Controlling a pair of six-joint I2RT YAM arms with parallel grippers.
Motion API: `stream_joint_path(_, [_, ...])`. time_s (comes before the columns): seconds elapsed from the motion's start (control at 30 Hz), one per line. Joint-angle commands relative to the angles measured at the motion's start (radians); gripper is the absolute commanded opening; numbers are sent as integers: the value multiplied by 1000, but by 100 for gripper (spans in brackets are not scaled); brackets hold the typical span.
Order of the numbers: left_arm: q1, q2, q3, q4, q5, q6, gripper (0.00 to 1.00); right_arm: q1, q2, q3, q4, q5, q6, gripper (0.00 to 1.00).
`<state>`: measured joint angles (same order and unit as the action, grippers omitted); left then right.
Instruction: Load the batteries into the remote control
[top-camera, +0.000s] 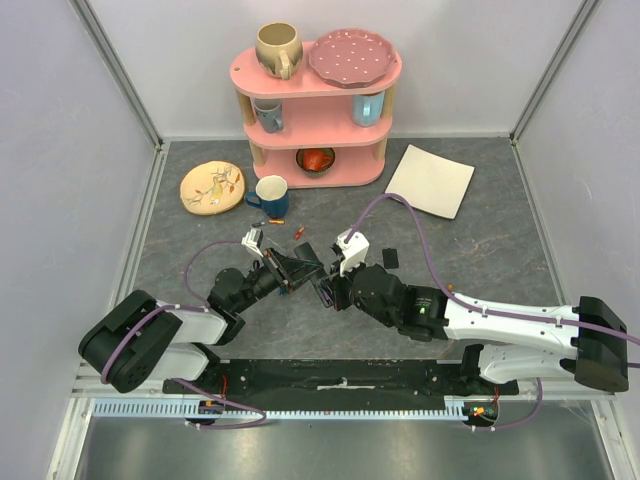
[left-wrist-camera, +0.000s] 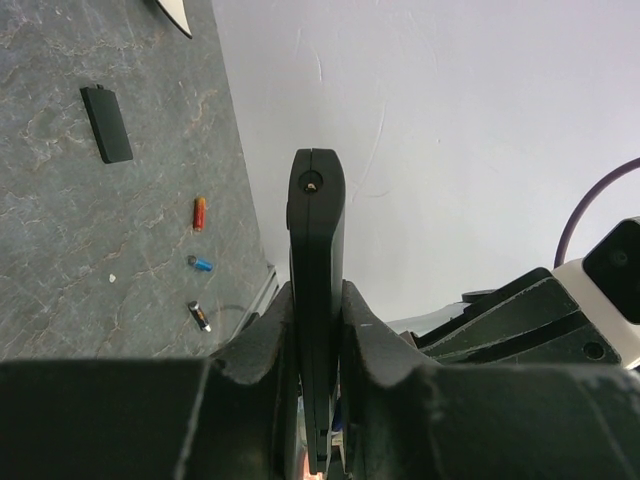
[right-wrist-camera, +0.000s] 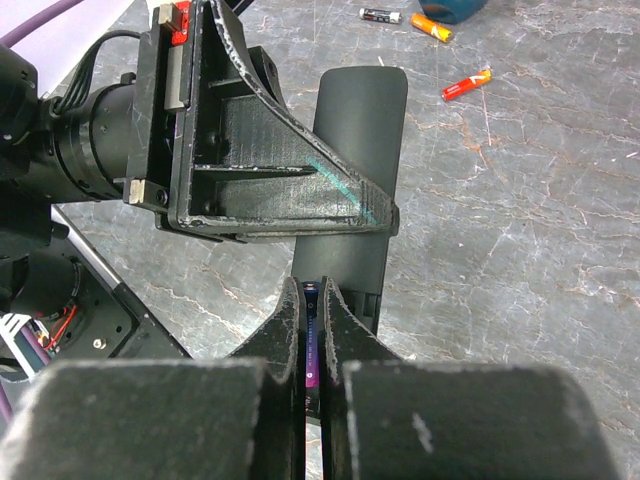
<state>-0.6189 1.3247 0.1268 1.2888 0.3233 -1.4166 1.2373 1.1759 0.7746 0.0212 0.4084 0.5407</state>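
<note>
right gripper (right-wrist-camera: 311, 292) fingers are seen closest to the right wrist lens. they are shut on nothing, against a thin battery (right-wrist-camera: 311, 345) with a purple-blue band, which lies in the remote control's slot. the remote control is gripped edgewise by the left gripper (left-wrist-camera: 317, 292). that gripper's fingers are clamped against both flat faces, one end of the remote is left projecting past the tips, and the whole is held above the table (top-camera: 480, 270).

in the top view both arms are stretched low from their bases toward the table's middle. the forearms are angled inward and the two grippers are set nose to nose.

three loose cells are noted on the grey surface beyond the grippers, near a blue mug (top-camera: 272, 195): a red battery (left-wrist-camera: 199, 213), an orange battery (left-wrist-camera: 201, 263) and a dark battery (left-wrist-camera: 200, 316). the back cover (left-wrist-camera: 106, 123) is laid flat on the table, apart from them and right of the grippers in the top view.
</note>
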Motion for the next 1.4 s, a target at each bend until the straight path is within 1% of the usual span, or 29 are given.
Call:
stream_joint_path(0.0, [-2, -25, 42, 376, -17, 39, 2, 17, -1, -9, -12, -6, 42, 0])
stream_joint_path(0.23, [-4, -35, 53, 376, -26, 50, 2, 28, 7, -1, -66, -6, 68, 0])
stream_joint_path(0.53, [-4, -39, 59, 376, -21, 50, 2, 37, 42, 15, -90, -19, 90, 0])
stream_joint_path(0.9, [-4, -48, 40, 376, -21, 54, 2, 39, 44, 46, -125, 20, 108, 0])
stream_joint_path(1.1, [-4, -33, 31, 374, -17, 54, 2, 39, 31, 60, -136, 47, 123, 6])
stream_joint_path(1.37, [-4, -16, 27, 374, -10, 48, 2, 39, 31, 81, -145, 69, 128, 10])
